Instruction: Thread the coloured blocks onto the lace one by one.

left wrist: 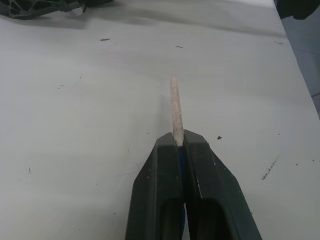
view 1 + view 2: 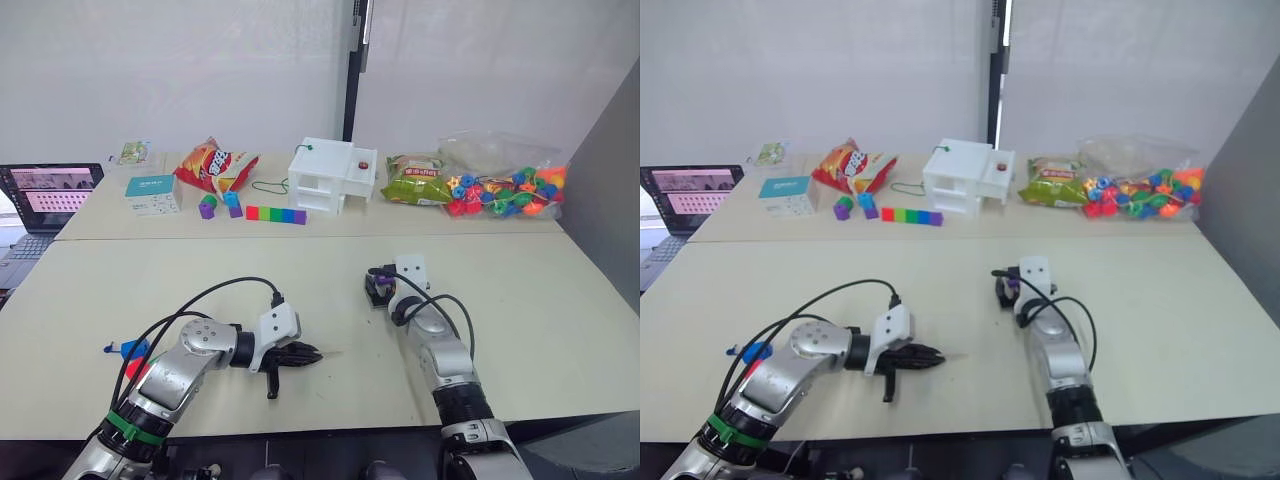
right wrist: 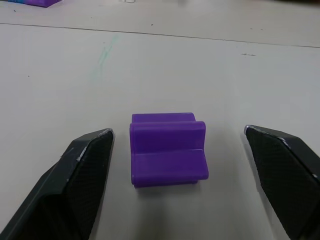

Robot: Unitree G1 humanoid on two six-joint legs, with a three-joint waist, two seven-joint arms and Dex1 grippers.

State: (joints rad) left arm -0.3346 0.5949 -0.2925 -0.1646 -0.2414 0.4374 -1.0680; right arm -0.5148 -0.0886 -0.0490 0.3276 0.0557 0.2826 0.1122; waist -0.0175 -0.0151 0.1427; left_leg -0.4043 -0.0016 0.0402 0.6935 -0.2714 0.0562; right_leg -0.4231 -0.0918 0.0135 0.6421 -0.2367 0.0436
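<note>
Purple block [image 3: 168, 149] flat on table [image 3: 210, 65], centred between wide-open right gripper [image 3: 182, 165] fingers, untouched. Left gripper [image 1: 181, 145] clamped on lace [image 1: 176, 107], tip pointing toward block.

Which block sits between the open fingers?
The purple block, on the near table between the right gripper fingers. Some other blocks sit far back by the chip bag.

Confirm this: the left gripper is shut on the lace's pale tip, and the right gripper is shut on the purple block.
Not quite. The right gripper is open, one finger on each side of the purple block without touching it, as the right wrist view shows. The left gripper is indeed shut on the lace.
</note>
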